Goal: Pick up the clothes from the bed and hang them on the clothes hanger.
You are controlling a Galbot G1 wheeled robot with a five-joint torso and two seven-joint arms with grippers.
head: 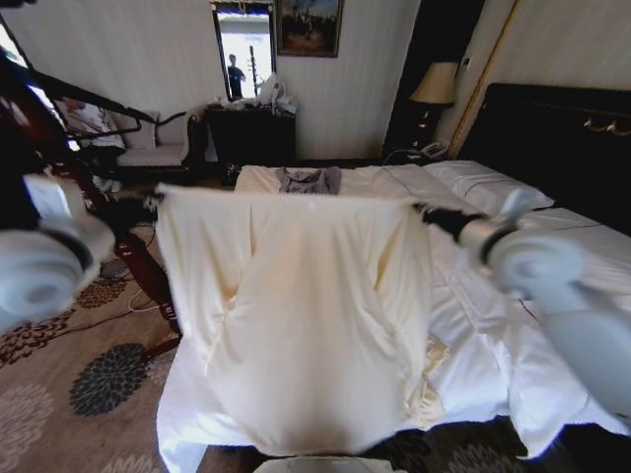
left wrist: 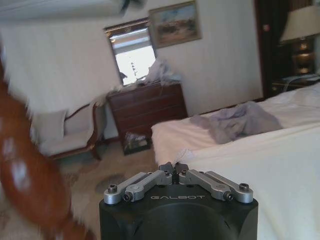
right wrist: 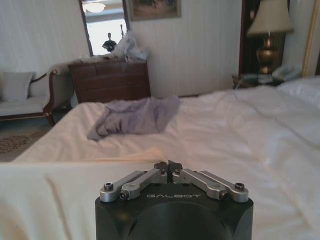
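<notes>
The clothes (head: 306,315), a large cream long-sleeved top, hang spread wide in front of me over the foot of the bed (head: 493,365). My left gripper (head: 153,200) is shut on the top's left shoulder, and my right gripper (head: 422,210) is shut on its right shoulder. Both wrist views show the jaws folded together, left (left wrist: 173,167) and right (right wrist: 168,165), with cream fabric (left wrist: 265,170) (right wrist: 50,200) stretched away from them. A slim black bar (head: 94,99) slants at the upper left; I cannot tell whether it is the clothes hanger.
A thick reddish wooden post (head: 148,266) (left wrist: 30,170) stands close to my left arm. A small grey-blue garment (head: 308,179) (right wrist: 135,117) lies on the far bed edge. A dark dresser (head: 251,133), a sofa (head: 148,148) and a lamp (head: 434,87) line the back wall.
</notes>
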